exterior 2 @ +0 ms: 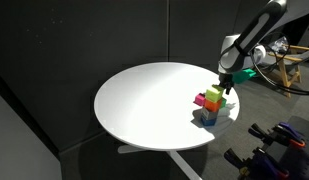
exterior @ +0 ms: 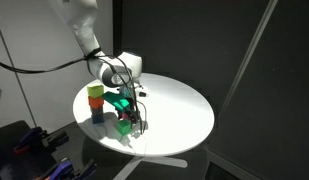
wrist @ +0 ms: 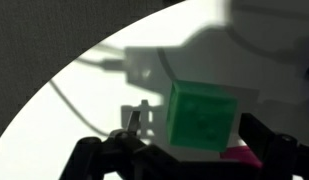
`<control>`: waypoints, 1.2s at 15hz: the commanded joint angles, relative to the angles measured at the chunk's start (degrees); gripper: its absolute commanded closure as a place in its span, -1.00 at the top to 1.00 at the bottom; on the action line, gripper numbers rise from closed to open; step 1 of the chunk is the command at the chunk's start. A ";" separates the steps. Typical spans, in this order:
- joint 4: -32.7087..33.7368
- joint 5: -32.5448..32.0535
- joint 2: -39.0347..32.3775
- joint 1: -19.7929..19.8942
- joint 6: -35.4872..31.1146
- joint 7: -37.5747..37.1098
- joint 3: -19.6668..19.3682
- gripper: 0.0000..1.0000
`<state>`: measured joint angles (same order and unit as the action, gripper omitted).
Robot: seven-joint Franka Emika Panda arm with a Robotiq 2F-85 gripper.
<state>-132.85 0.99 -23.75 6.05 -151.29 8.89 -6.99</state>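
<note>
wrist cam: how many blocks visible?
2. Green block sits between the open jaws; pink block peeks out at its lower right corner. Others, like the orange block, stand outside that view.

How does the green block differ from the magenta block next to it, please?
Colour: the green block is bright green, the magenta block pinkish. In the wrist view the green block shows whole between the fingers of the end effector; the magenta block shows only a corner. Both sit together near the table's edge.

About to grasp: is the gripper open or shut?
Open: wrist view shows the gripper with fingers spread around the green block, gap beside one.
</note>
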 commanded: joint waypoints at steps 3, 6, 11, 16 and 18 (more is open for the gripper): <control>1.32 -2.37 -1.28 -0.30 -0.30 -2.86 -0.01 1.00; 1.60 -2.44 -1.70 -0.19 -0.20 -2.81 0.00 1.00; 2.20 -2.39 -2.53 -0.17 -0.31 -2.93 -0.03 0.46; 2.62 -3.37 -2.78 -0.71 0.40 -3.90 -0.61 -0.35; 2.42 -3.79 -2.16 -0.60 0.80 -4.05 -0.59 -0.39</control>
<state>-131.35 -0.83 -25.91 5.81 -151.27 6.90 -7.02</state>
